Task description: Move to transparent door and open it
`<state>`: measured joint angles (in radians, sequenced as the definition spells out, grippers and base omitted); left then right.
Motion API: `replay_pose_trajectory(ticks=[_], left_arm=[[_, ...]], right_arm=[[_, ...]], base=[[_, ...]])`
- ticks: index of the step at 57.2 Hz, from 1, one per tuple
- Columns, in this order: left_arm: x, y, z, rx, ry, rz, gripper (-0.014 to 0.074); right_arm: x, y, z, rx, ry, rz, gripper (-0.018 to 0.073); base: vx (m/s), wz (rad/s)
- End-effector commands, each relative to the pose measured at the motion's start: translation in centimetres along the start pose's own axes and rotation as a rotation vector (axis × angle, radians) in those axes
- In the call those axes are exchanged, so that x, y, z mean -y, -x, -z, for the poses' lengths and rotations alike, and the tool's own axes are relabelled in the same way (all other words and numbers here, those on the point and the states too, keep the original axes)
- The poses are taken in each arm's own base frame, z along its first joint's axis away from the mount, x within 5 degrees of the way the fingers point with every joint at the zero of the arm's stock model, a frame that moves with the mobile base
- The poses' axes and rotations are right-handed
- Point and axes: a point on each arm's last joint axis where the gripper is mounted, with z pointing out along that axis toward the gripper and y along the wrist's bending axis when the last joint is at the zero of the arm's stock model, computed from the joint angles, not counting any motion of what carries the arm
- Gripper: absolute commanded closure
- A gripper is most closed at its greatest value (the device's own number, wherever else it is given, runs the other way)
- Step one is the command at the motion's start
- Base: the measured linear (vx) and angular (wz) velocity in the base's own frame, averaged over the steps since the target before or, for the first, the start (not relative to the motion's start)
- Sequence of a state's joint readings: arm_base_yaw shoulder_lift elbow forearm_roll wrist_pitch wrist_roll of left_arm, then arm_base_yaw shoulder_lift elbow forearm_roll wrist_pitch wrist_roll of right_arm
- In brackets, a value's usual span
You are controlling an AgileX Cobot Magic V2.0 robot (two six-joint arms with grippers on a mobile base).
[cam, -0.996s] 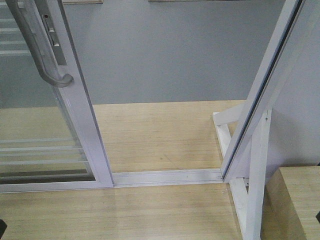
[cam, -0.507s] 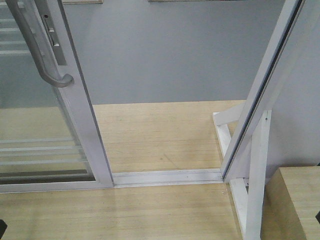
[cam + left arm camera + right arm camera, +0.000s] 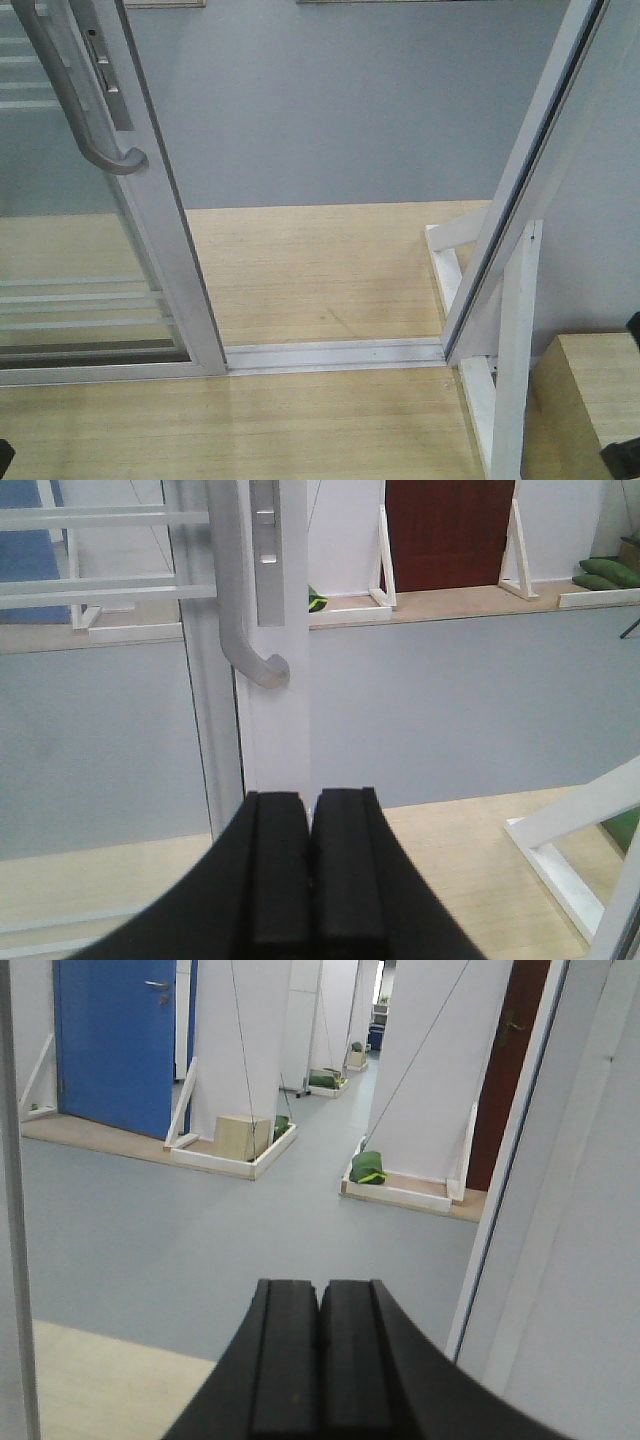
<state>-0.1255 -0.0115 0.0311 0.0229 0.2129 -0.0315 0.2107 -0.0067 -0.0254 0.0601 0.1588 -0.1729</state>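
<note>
Front-facing view showed one transparent door (image 3: 120, 250) at left, slid aside, with one grey handle (image 3: 75, 90); grippers barely appeared at the edges. Only wrist views showed both clearly: left gripper (image 3: 311, 865) closed empty below the handle, right gripper (image 3: 320, 1350) closed empty.

Transparent door (image 3: 150, 215): glossy white frame, clear glass crossed by thin white horizontal bars. Pull handle (image 3: 75, 90): dull grey metal; lock plate (image 3: 265, 550) beside it matching grey.
Floor track (image 3: 335, 353): white.
Platform floor (image 3: 300, 270): pale yellow wood grain in fine parallel lines. Floor beyond (image 3: 330, 100): flat blue-grey.
Bare post with brace (image 3: 515, 340): white.
Left gripper (image 3: 310, 875) and right gripper (image 3: 320, 1355): matte black pads.
Far door (image 3: 115, 1040): saturated blue. Another door (image 3: 448, 530): dark red-brown.
Sandbags (image 3: 367, 1168): green. Box (image 3: 243, 1136): light tan wood.
</note>
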Motion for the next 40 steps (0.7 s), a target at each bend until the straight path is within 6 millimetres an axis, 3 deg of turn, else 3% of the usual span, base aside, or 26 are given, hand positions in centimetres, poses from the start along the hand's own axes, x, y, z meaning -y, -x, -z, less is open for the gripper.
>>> replay_pose_trajectory(ticks=[1,11,40], left_arm=[[0.1,0.5,0.1,0.09,-0.009,0.006,0.0602],[0.1,0.5,0.1,0.09,-0.009,0.006,0.0602],[0.1,0.5,0.1,0.09,-0.009,0.006,0.0602]], right_arm=[[0.0,-0.8,-0.2,0.05,-0.016,0.003,0.0565],[-0.4,-3.2,-0.1,-0.19,0.026,0.0,0.0565],[-0.4,-3.1,0.0,-0.173,0.024,-0.001,0.0565]], base=[[0.0,0.0],[0.0,0.0],[0.0,0.0]])
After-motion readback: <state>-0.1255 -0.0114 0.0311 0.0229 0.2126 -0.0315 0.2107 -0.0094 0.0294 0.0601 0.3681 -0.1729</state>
